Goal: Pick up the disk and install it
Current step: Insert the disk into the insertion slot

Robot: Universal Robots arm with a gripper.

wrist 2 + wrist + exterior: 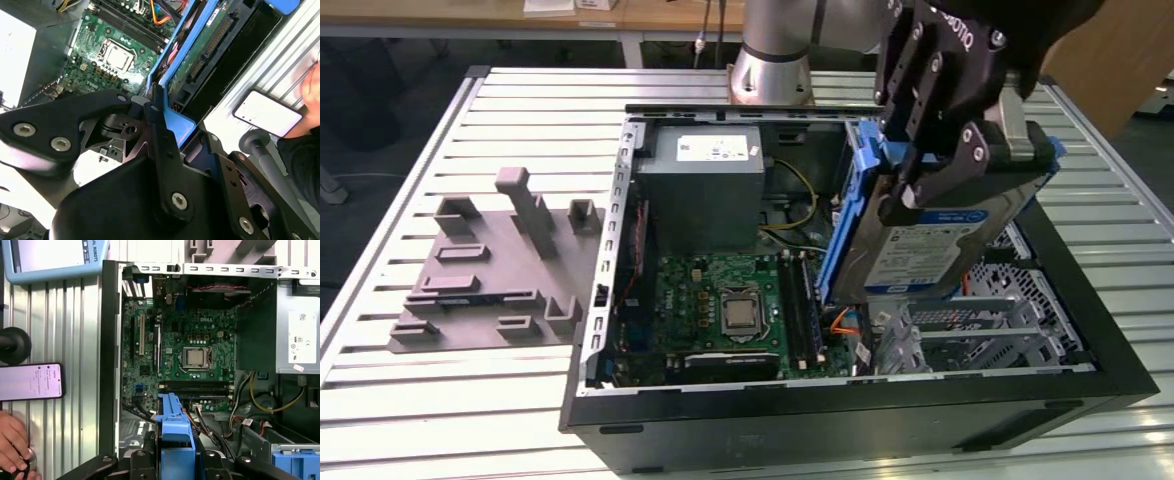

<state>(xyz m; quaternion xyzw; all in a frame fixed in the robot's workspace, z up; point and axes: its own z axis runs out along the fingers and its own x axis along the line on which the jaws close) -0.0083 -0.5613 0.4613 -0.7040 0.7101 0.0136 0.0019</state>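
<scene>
My gripper is clamped on the one disk, flat, silver-grey and framed in blue plastic, held tilted above the one open black case; one green motherboard lies inside; one grey moulded fixture sits on the slatted metal table at the exterior view's left.

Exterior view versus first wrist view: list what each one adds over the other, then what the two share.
Exterior view adds: the gripper, its fingers shut on the disk, whose labelled face is held tilted over the case, and a grey fixture plate on the table at the exterior view's left.

First wrist view adds: a phone, a hand near it, and a blue-framed screen, all outside the case.

Both share: the open case, its motherboard, the power supply and the disk's blue carrier.
</scene>
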